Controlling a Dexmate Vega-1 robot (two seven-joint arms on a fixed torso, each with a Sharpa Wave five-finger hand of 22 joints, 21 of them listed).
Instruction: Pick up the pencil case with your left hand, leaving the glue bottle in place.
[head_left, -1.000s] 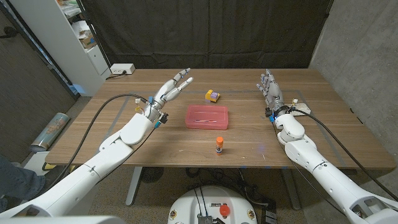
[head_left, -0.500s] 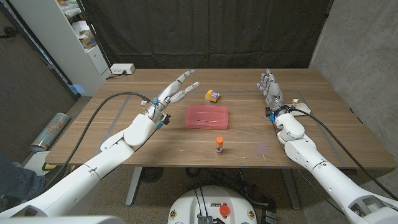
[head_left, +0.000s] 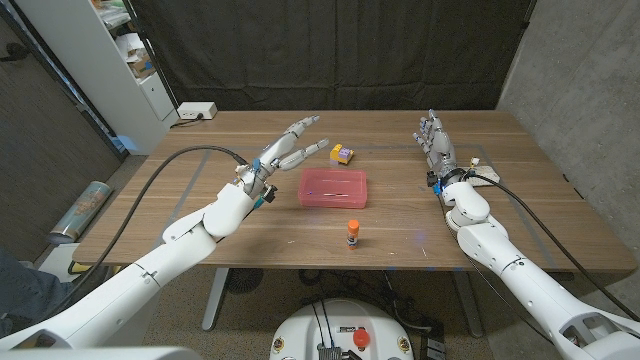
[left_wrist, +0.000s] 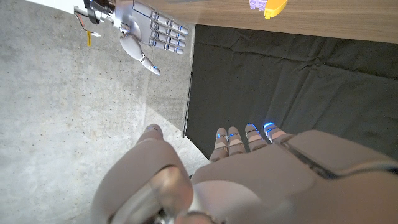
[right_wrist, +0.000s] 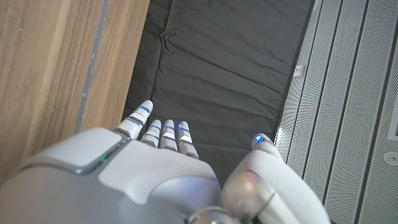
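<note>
Wooden table (head_left: 200, 190) with a black curtain (head_left: 330, 50) behind it and a white shelf unit (head_left: 120, 60) at far left; a white power strip (head_left: 197, 111) sits on the table's back left corner. Left hand (head_left: 285, 149) is up off the table, fingers spread and reaching toward the middle, holding nothing, just left of the pencil case and apart from it. From the left wrist camera the left hand (left_wrist: 249, 180) shows from behind, fingers straight, nothing in it. Pink pencil case (head_left: 334, 187) lies flat at table centre, untouched. Small yellow and purple block (head_left: 342, 154) sits just behind the case, near the left fingertips. Glue bottle (head_left: 352, 232) with orange cap stands upright in front of the case, nearer the robot, apart from it. Right hand (head_left: 436, 145) at the right side, fingers straight and together, pointing away from the robot, empty; it doesn't touch the wood. Right wrist camera shows the right hand (right_wrist: 161, 168) extended beside the table's plank surface, nothing gripped
</note>
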